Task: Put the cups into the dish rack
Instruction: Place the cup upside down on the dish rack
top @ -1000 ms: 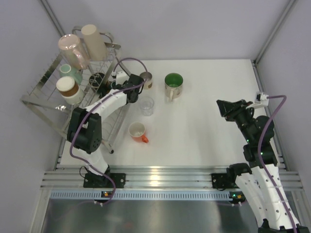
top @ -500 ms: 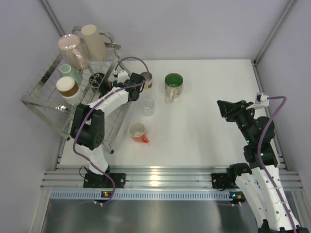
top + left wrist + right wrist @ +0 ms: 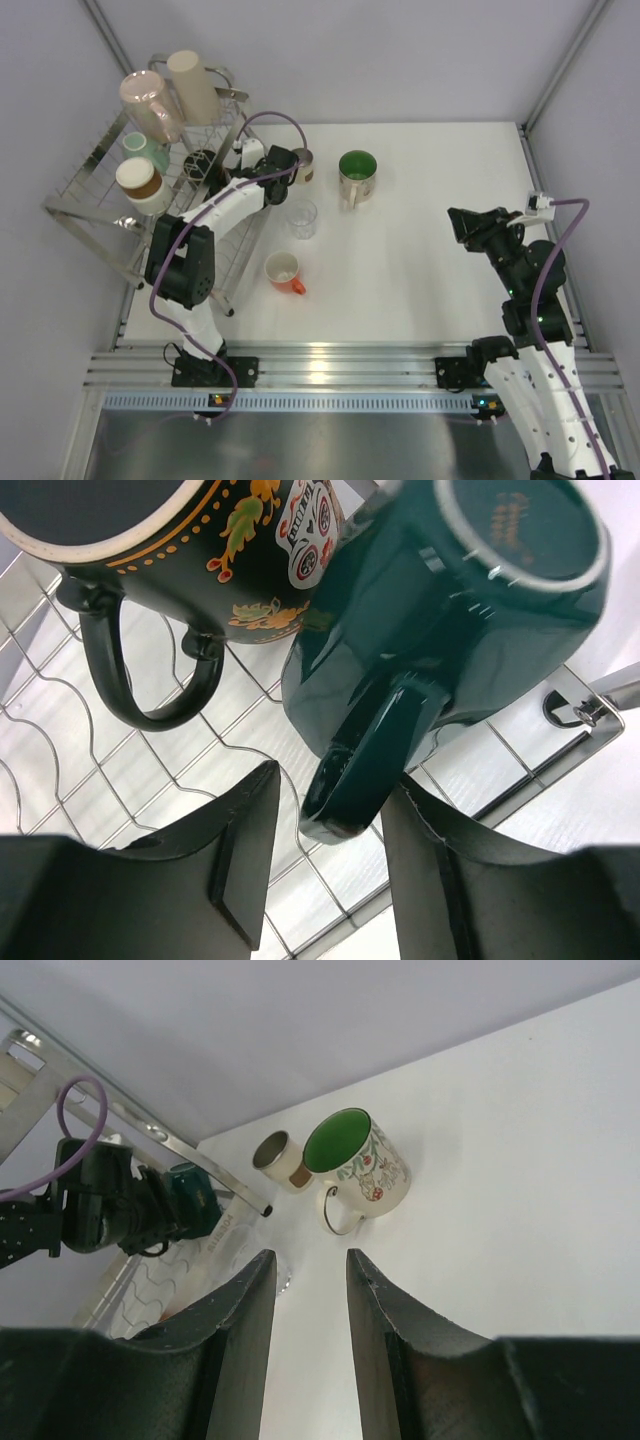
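Note:
The dish rack point(image 3: 95, 195) stands at the far left and holds a pink cup point(image 3: 150, 105), a beige cup point(image 3: 192, 85), a teal cup point(image 3: 146, 150), a brown-banded cup point(image 3: 138, 185) and a black patterned mug point(image 3: 200, 550). A dark teal mug point(image 3: 470, 600) lies upturned on the rack wires. Its handle point(image 3: 370, 745) sits between the fingers of my open left gripper point(image 3: 325, 800), with a gap at the left finger. My right gripper point(image 3: 462, 225) hovers open and empty over the table's right side.
On the white table stand a steel cup point(image 3: 300, 165), a white mug with a green inside point(image 3: 357, 175), a clear glass point(image 3: 302, 217) and a white cup with an orange handle point(image 3: 285, 270). The rack's right edge point(image 3: 240, 250) reaches towards the glass.
My left gripper has opened and loosened off the dark teal mug's handle, and its wrist has shifted slightly towards the back. The right arm has barely moved.

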`<state>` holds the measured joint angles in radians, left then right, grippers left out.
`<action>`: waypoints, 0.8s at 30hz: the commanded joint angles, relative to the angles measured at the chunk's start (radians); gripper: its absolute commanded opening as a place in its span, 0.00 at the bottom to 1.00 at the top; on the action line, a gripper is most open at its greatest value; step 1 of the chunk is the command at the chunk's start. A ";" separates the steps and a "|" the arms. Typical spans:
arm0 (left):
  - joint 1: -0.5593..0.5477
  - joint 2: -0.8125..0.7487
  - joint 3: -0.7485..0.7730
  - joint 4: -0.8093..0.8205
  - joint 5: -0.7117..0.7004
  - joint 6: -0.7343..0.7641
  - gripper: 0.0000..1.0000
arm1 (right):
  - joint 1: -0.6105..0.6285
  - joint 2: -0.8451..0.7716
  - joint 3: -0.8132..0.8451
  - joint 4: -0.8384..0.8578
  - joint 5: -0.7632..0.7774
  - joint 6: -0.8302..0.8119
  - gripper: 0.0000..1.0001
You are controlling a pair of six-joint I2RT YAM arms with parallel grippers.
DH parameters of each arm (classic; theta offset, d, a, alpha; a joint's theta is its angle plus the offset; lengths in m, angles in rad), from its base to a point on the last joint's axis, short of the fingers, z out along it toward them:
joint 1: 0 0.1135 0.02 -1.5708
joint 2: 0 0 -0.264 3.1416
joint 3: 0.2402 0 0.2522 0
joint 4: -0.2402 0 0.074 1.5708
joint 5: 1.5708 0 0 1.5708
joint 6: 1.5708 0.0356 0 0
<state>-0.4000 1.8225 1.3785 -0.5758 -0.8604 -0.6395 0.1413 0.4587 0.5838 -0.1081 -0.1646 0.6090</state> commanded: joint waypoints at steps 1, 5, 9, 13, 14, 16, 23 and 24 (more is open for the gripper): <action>0.001 -0.034 0.013 0.027 -0.023 -0.003 0.50 | 0.012 -0.011 0.057 0.015 0.016 -0.018 0.35; 0.003 -0.039 -0.013 0.027 -0.020 -0.006 0.47 | 0.011 -0.017 0.050 0.013 0.017 -0.009 0.35; 0.003 -0.031 -0.030 0.025 -0.014 -0.011 0.37 | 0.012 -0.022 0.056 0.010 0.019 -0.008 0.35; 0.003 -0.023 -0.047 0.028 -0.005 -0.028 0.20 | 0.012 -0.025 0.059 0.004 0.022 -0.012 0.36; 0.003 -0.020 -0.055 0.027 0.001 -0.029 0.12 | 0.012 -0.025 0.059 0.005 0.023 -0.012 0.36; 0.003 -0.015 -0.061 0.028 0.006 -0.037 0.07 | 0.012 -0.025 0.056 0.005 0.023 -0.011 0.35; 0.006 -0.009 -0.088 0.028 0.024 -0.052 0.03 | 0.012 -0.028 0.056 0.002 0.027 -0.012 0.36; 0.006 -0.009 -0.091 0.030 0.032 -0.054 0.06 | 0.012 -0.028 0.054 0.005 0.027 -0.011 0.35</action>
<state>-0.4149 1.8221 1.3190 -0.5133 -0.8253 -0.6617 0.1413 0.4450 0.5915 -0.1207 -0.1501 0.6094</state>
